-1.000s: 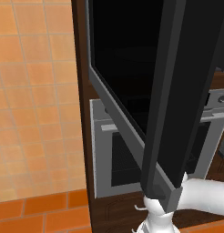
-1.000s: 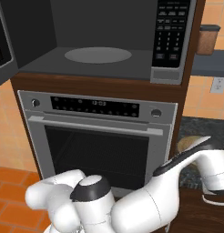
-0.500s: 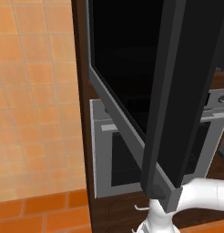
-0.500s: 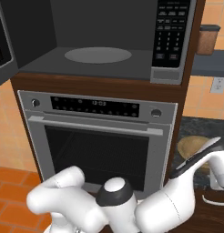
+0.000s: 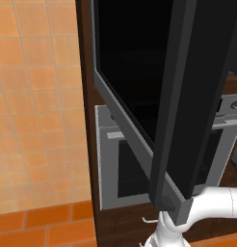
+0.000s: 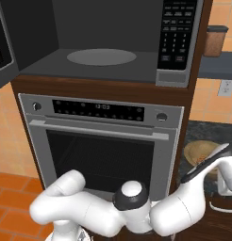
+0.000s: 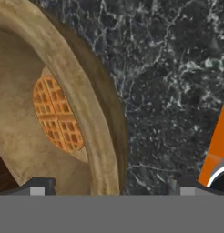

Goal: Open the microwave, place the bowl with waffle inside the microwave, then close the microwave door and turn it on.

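The microwave (image 6: 103, 42) stands open, with a grey turntable (image 6: 101, 57) in its dark cavity. The microwave door (image 5: 135, 72), black glass in a grey frame, is swung out to the left. The tan bowl (image 6: 202, 151) rests on the dark counter right of the oven, and my arm reaches over to it. In the hand view, the bowl (image 7: 89, 109) holds a round golden waffle (image 7: 57, 116). My gripper (image 7: 111, 186) hangs open just above, its tips astride the bowl's right rim, holding nothing.
A grey oven (image 6: 99, 141) with two knobs and a mesh window sits under the microwave. The keypad (image 6: 177, 35) is on the microwave's right side. The black marbled counter (image 7: 173, 82) spreads beside the bowl. A brown jar (image 6: 215, 40) stands up at the right. The floor is orange tile (image 5: 38, 226).
My elbow has swung right and the forearm has edged the same way. The microwave door and the bowl have not moved. The jaws stay wide.
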You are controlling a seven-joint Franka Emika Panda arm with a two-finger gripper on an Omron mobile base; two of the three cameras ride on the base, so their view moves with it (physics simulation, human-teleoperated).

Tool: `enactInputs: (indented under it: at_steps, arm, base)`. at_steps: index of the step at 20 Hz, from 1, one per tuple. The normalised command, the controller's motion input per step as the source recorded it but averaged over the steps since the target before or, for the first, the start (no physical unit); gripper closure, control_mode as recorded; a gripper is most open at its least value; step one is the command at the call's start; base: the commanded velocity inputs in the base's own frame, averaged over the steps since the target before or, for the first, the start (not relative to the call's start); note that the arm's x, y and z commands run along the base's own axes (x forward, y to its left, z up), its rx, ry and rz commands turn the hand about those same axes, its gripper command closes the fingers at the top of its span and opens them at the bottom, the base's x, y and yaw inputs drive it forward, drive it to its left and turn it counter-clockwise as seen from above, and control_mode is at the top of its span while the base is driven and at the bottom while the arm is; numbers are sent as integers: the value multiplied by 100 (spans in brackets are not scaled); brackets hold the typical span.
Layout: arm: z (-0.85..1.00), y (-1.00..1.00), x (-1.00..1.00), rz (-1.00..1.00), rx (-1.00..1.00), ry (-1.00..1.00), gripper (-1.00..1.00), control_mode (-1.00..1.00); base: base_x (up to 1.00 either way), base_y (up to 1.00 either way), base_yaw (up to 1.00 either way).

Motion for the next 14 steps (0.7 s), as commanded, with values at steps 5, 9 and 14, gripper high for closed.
enactInputs:
  at_steps: [5,9,14]
  arm:
    - [-23,2,27,-3,0,1,-100,-100]
    - [-32,16,0,0,0,0,-100,-100]
    - [-17,17,0,0,0,0,-100,-100]
  base:
    - [0,0,0]
    - [0,0,0]
    - [0,0,0]
